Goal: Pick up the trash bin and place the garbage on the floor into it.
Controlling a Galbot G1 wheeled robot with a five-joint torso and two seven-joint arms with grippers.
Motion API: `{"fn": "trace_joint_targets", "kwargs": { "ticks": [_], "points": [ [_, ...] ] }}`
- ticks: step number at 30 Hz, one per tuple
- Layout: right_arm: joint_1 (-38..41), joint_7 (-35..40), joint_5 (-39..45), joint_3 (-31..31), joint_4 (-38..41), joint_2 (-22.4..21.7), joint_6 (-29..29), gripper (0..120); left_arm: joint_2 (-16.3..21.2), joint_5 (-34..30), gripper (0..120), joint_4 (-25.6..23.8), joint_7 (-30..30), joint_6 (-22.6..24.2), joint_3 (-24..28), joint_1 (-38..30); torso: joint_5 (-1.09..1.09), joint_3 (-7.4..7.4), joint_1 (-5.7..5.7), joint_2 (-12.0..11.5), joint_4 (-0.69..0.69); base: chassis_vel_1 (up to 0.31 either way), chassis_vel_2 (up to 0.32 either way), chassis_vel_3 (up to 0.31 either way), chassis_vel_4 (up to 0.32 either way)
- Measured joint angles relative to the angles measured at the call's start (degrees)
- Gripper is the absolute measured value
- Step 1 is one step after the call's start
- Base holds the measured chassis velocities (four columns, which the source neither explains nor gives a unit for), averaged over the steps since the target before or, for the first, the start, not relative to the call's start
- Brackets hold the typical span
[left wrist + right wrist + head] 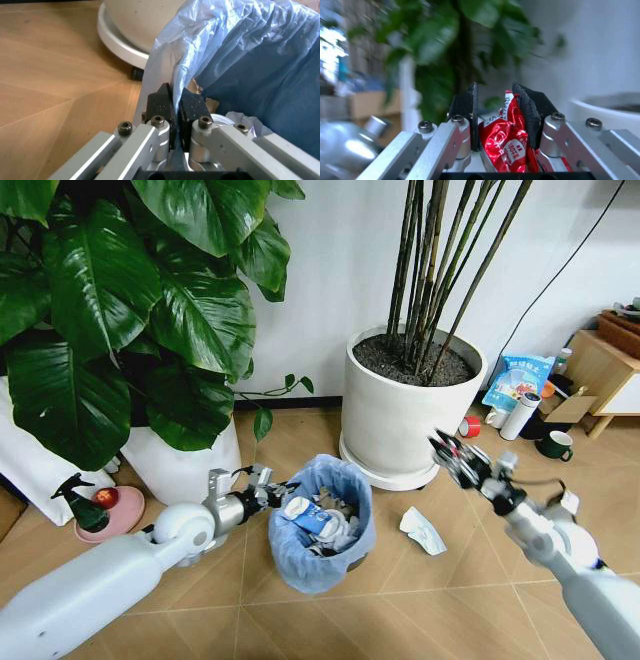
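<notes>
the left gripper (272,487) pinches the blue-bagged trash bin (322,525) by its rim off the floor, while the right wrist view reveals the raised right gripper (500,103) clamped on a red packet (506,144).

Floor (300,620): light wood planks in a herringbone-like pattern, evenly lit. Wall (330,290): plain white with a dark baseboard; a black cable (560,270) runs diagonally down it. Two large white plant pots: the broad-leaf plant (130,310) at left, the bamboo-like stalks (440,250) in a round planter (405,415) on a saucer. Light wood cabinet (605,370) at far right. Pink dish (115,515) on the floor at left.
</notes>
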Motion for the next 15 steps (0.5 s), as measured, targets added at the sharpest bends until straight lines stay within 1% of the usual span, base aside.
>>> {"fn": "trace_joint_targets", "kwargs": {
  "ticks": [1,3,5,8,12,14,15],
  "points": [
    [0.00,0.00,0.00,0.00,0.00,0.00,0.00,22,0.00,0.00,0,0.00,0.00,0.00,0.00,0.00,0.00,0.00,0.00,0.00,0.00,0.000,0.000,0.000,0.000],
    [0.86,0.04,2.69,-2.46,2.85,-0.84,-2.08,22,-1.06,-0.39,0,0.58,-0.22,-0.01,2.10,-2.27,0.00,0.00,0.00,0.00,-0.01,0.000,0.000,0.000,0.000],
    [1.00,0.05,3.39,-3.12,3.57,-0.94,-2.65,22,-1.34,-0.47,0,0.72,-0.30,-0.01,2.63,-2.85,0.01,0.00,0.00,0.00,-0.01,0.000,0.000,0.000,0.000],
    [1.18,-0.03,4.94,-5.78,5.77,-0.95,-4.43,22,-2.67,-0.90,0,0.96,-0.84,0.05,4.98,-5.27,0.00,0.00,0.00,0.00,-0.02,0.000,0.000,0.000,0.000],
    [0.98,-0.05,4.88,-8.60,6.17,-0.46,-4.83,22,-3.69,-1.32,0,0.96,-1.58,0.30,6.95,-7.28,0.00,0.00,0.00,0.00,-0.02,0.000,0.000,0.000,0.000],
    [0.83,-0.05,3.52,-10.52,5.34,-0.19,-4.81,22,-4.12,-1.49,0,0.86,-1.93,0.48,8.34,-8.68,0.00,0.00,0.00,0.00,-0.02,0.000,0.000,0.000,0.000],
    [0.83,-0.05,3.52,-10.52,5.34,-0.19,-4.81,22,-4.12,-1.49,0,0.86,-1.93,0.48,8.34,-8.68,0.00,0.00,0.00,0.00,-0.02,0.000,0.000,0.000,0.000]
  ]
}}
